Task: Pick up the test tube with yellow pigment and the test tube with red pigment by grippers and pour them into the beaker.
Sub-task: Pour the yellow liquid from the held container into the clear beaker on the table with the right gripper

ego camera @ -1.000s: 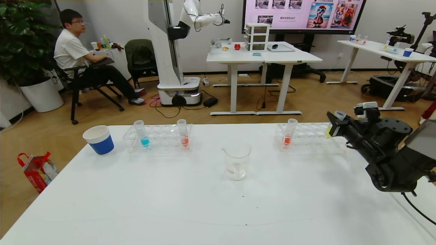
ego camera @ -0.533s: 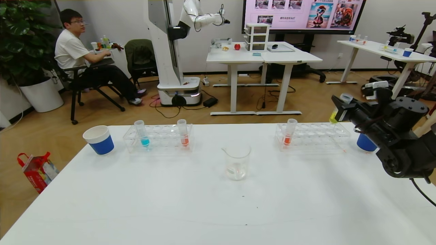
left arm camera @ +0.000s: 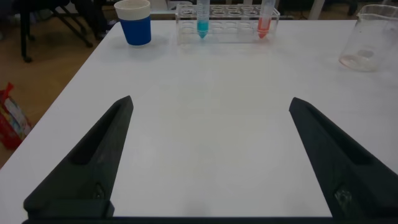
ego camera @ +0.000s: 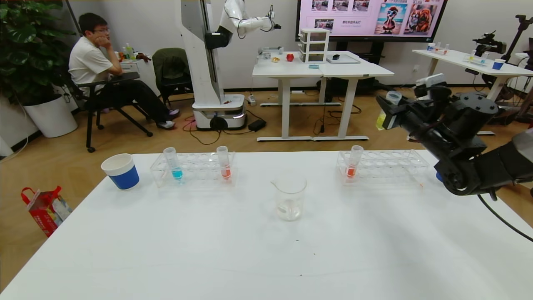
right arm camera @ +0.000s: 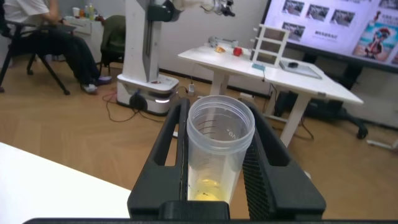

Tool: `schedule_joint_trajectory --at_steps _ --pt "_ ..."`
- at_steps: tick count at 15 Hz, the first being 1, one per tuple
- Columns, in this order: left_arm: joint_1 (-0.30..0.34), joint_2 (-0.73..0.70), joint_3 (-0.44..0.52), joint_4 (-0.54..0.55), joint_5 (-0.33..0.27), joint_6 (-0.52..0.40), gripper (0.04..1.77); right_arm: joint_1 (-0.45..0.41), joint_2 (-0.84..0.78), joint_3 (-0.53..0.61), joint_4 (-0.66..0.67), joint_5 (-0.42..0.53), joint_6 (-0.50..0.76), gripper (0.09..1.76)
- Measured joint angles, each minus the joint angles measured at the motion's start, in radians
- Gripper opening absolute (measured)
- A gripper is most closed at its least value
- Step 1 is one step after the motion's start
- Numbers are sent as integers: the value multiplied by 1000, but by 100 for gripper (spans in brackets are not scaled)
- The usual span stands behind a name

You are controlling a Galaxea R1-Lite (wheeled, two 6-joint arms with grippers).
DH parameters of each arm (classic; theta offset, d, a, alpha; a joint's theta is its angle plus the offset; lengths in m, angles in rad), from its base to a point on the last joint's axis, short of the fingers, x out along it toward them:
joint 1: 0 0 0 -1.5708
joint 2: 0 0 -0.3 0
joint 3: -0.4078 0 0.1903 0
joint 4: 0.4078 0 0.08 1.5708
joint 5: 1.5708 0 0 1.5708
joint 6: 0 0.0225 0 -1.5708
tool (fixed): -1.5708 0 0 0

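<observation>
My right gripper [ego camera: 388, 113] is shut on the test tube with yellow pigment [ego camera: 382, 118] and holds it upright, high above the right rack's far edge; the right wrist view shows the tube [right arm camera: 219, 149] clamped between both fingers, yellow liquid at its bottom. One test tube with red pigment [ego camera: 353, 166] stands in the right rack [ego camera: 389, 168], another [ego camera: 225, 166] in the left rack [ego camera: 193, 171]. The clear beaker [ego camera: 289, 198] stands at the table's middle, well left of and below the held tube. My left gripper [left arm camera: 208, 155] is open and empty over bare table.
A blue-liquid tube [ego camera: 174, 164] stands in the left rack. A blue-and-white paper cup [ego camera: 121, 171] stands at the far left; another blue cup [ego camera: 438, 176] is mostly hidden behind my right arm. The table's far edge runs just behind the racks.
My right gripper has lifted the yellow tube out of the right rack, risen, and moved left. The left arm has not moved.
</observation>
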Motion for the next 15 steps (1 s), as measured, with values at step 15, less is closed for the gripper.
schedule_joint_trajectory --at_steps 15 --pt "0 0 0 0 0 0 175 287 181 -244 104 367 -637 51"
